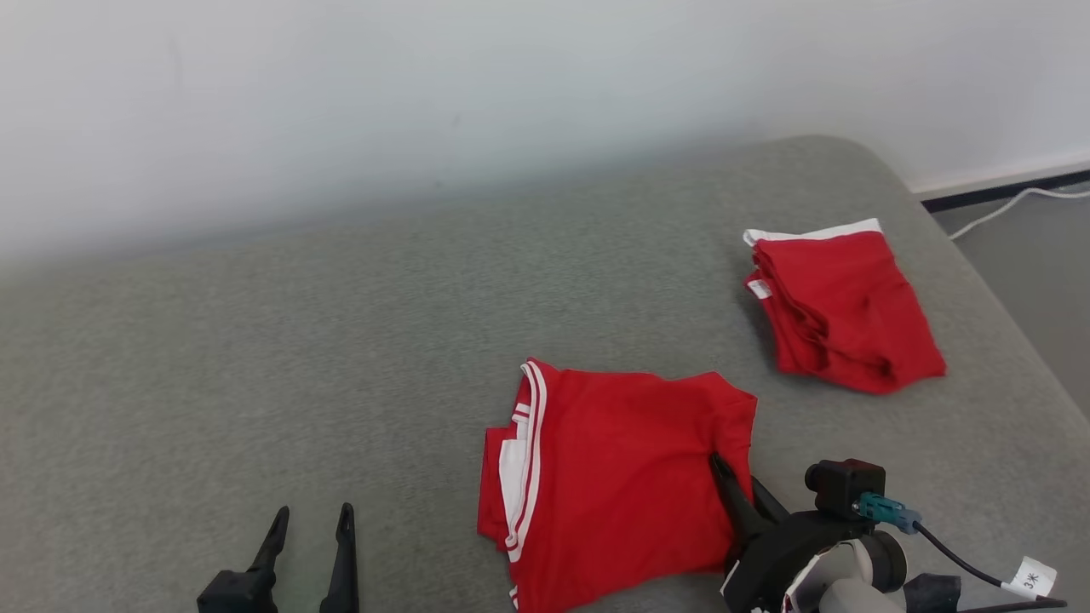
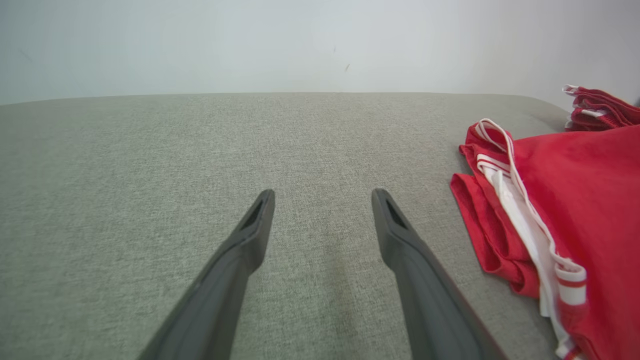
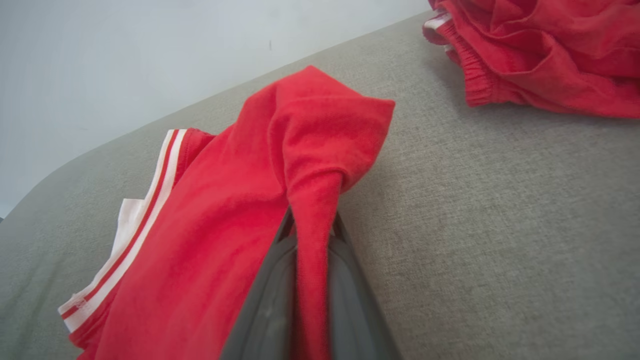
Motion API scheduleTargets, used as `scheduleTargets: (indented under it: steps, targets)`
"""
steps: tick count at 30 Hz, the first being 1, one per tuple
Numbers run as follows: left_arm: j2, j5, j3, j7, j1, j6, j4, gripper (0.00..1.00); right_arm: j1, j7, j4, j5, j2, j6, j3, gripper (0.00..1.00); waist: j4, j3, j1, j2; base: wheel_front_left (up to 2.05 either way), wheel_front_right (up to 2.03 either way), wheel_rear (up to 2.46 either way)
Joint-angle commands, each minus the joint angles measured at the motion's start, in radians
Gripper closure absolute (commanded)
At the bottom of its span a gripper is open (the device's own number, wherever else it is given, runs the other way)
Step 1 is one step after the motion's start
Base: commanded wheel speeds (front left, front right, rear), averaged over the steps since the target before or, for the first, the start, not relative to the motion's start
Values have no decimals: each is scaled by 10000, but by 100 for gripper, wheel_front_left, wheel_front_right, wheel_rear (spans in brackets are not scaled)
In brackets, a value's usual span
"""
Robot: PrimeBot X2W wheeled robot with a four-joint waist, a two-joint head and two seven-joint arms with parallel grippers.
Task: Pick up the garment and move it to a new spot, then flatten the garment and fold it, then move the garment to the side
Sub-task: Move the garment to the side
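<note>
Two grippers inspected. We find the right gripper [image 1: 737, 475] clamped on one edge of the folded garment [image 1: 622, 477] lying on the grey surface [image 1: 341, 340], apparently to drag it aside; left gripper [image 1: 313, 511] spread, unused.

Left end effector [image 2: 322, 197] spread over grey cushion [image 2: 150, 160], folded red garment [image 2: 575, 200] at right

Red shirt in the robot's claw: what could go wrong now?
The right gripper pinches only one edge of the folded shirt, so dragging it sideways could pull the fold open or let the cloth slip out. The left gripper hangs open apart from it, giving no support. The shirt might bump the other red garment.
</note>
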Motion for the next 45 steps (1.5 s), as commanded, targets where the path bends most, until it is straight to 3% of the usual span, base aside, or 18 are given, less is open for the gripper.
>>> scheduleTargets:
  steps: [1,13,19,30,36,45]
  targets:
    - [17,65,45,-6,-132,18,4,0,30,-9,-26,-90,0,-7,6,100,-1062,140,0,0,0,0,0]
    - [17,3,24,-7,-335,37,-125,0,-54,-8,-113,-49,80,-7,-17,100,-2269,473,0,0,0,0,0]
    - [21,76,-141,-5,-557,11,-120,0,-123,-8,-170,-2,-3,-7,95,100,-2520,727,0,0,0,0,0]
    - [21,253,-433,-5,-782,-6,-137,0,-1168,-8,-757,-668,-385,-7,659,100,-2189,1187,0,0,0,0,0]
    - [19,302,-498,-5,-817,-85,-65,0,-2568,-9,-981,-1123,-1153,-7,827,100,-1930,1309,0,0,0,0,0]
    - [21,156,-705,-5,-870,-7,43,0,-4634,-8,-101,-1356,-2279,-7,944,100,-1406,1510,0,0,0,0,0]
